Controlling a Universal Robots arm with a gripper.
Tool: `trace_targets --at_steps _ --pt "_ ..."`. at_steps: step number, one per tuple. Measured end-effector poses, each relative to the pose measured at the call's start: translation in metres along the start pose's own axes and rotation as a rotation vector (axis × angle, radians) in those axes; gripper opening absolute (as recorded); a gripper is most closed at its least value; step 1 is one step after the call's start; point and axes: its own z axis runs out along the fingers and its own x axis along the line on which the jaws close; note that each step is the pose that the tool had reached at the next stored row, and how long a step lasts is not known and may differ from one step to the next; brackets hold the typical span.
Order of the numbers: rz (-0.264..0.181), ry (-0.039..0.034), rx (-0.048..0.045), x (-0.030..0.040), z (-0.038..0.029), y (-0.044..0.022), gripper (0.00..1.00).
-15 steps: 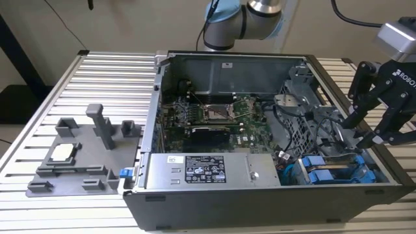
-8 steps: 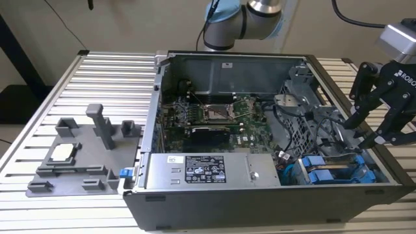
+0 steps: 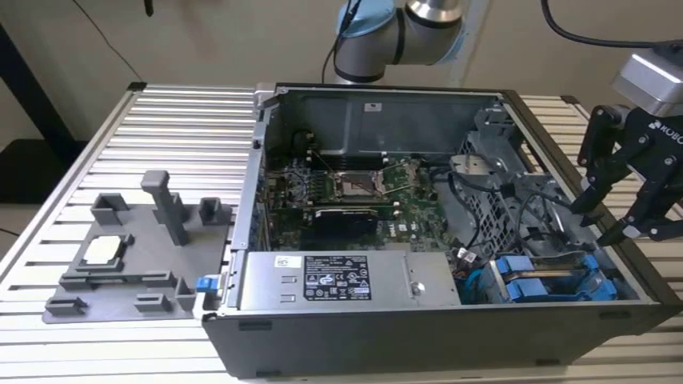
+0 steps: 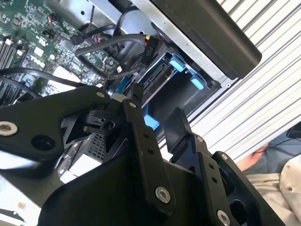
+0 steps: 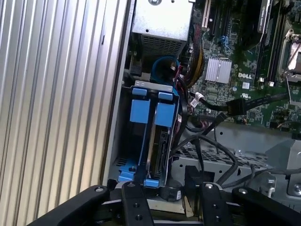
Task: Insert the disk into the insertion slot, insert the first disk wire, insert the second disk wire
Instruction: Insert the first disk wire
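The disk (image 3: 545, 280), framed in its blue caddy, sits on edge in the drive bay at the case's front corner on the exterior view's right. In the first wrist view the disk (image 5: 157, 141) stands between blue rails with two blue tabs on its end. My gripper (image 3: 603, 224) hangs open above the case's right wall, just above and beside the bay, with nothing between its fingers. The black fingers (image 5: 136, 205) frame the bay in the first wrist view. Loose black wires (image 5: 211, 136) with a connector (image 5: 235, 106) lie beside the disk. The blue caddy (image 4: 181, 66) lies past my gripper (image 4: 160, 127).
The open computer case (image 3: 427, 352) lies on a slatted metal table (image 3: 181, 128). A grey labelled power-supply box (image 3: 341, 280) sits beside the bay, the motherboard (image 3: 353, 192) behind it. A grey fixture plate (image 3: 128, 248) rests at the exterior view's left. A person's clothing (image 4: 282, 179) shows beyond the table.
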Motion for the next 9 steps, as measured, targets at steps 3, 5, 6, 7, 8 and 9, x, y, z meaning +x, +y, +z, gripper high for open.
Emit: trace_targets --at_steps 3,5,6,7,8,9 --pt "0.000 -0.0036 0.0012 0.0002 0.0007 -0.0019 0.47" --pt "-0.001 -0.0125 0.0070 0.0001 0.0011 -0.0035 0.47" --pt "-0.002 -0.0160 0.0099 -0.0001 0.0014 -0.0041 0.47" --pt "-0.002 -0.0190 0.0127 -0.0003 0.0017 -0.0048 0.47" --pt "-0.003 -0.0211 0.0150 -0.0007 0.0024 -0.0056 0.47" --pt "-0.003 -0.0218 0.0164 -0.0010 0.0031 -0.0062 0.47"
